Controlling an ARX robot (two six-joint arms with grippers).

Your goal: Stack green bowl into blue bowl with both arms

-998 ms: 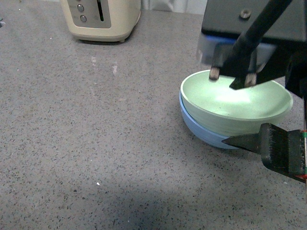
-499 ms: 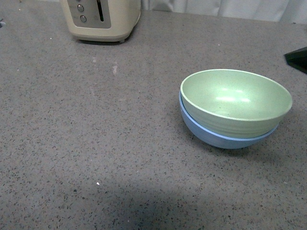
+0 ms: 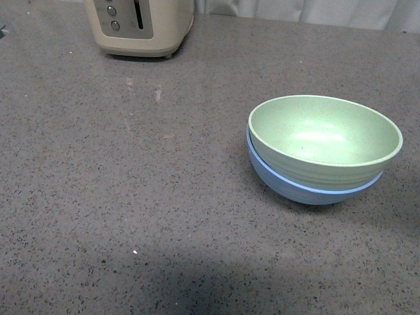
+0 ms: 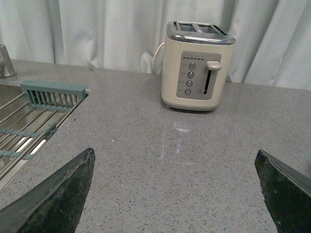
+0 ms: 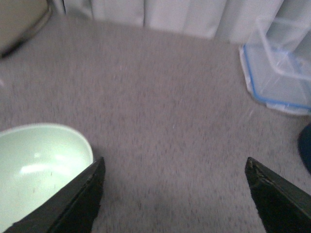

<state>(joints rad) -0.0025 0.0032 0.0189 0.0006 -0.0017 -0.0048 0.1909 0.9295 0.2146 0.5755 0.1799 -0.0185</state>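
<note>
The pale green bowl point(image 3: 325, 141) sits nested inside the light blue bowl point(image 3: 308, 189) on the grey counter, right of centre in the front view. Neither arm shows in the front view. In the right wrist view the green bowl point(image 5: 39, 170) lies beside one dark finger, and the right gripper point(image 5: 175, 167) is open and empty over bare counter. In the left wrist view the left gripper point(image 4: 175, 158) is open and empty, its fingers point(image 4: 63, 194) wide apart over the counter, facing the toaster. The blue bowl does not show in either wrist view.
A cream toaster point(image 3: 139, 26) stands at the back left; it also shows in the left wrist view point(image 4: 198, 65). A sink with a wire rack point(image 4: 29, 121) lies beside the left gripper. A clear plastic container with blue trim point(image 5: 279, 73) sits beyond the right gripper. White curtains hang behind the counter.
The right gripper, which hung over the green bowl a second ago, has drawn away to the right and out of the front view. The stacked bowls stay in place.
</note>
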